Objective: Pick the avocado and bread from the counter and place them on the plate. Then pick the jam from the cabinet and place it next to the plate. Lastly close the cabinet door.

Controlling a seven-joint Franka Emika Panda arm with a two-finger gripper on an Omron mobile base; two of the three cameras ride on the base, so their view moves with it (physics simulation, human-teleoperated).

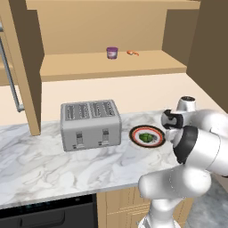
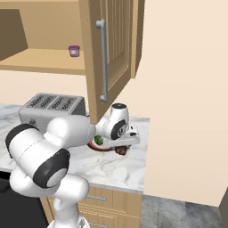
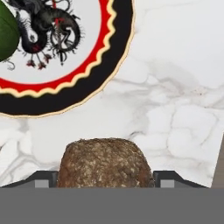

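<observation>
The bread (image 3: 105, 162), a dark brown chunk, sits between my gripper's (image 3: 106, 180) two finger tips, which press on its sides, just above the white marble counter (image 3: 175, 87). From the right base, the bread (image 2: 121, 150) hangs under the gripper (image 2: 122, 147) beside the plate (image 2: 95, 145). The plate's (image 3: 87, 83) orange-red rim lies to the upper left in the hand view, with the green avocado (image 3: 6, 35) on it. The avocado (image 1: 145, 137) rests on the plate (image 1: 132, 135). The purple jam (image 1: 111, 52) stands on the open cabinet shelf (image 1: 89, 67).
A silver toaster (image 1: 90, 124) stands on the counter left of the plate. A tiny orange item (image 1: 132, 53) lies beside the jam. The open cabinet door (image 2: 116, 44) with its silver handle hangs above my arm. The counter ends at its right edge (image 2: 144, 151) close to the bread.
</observation>
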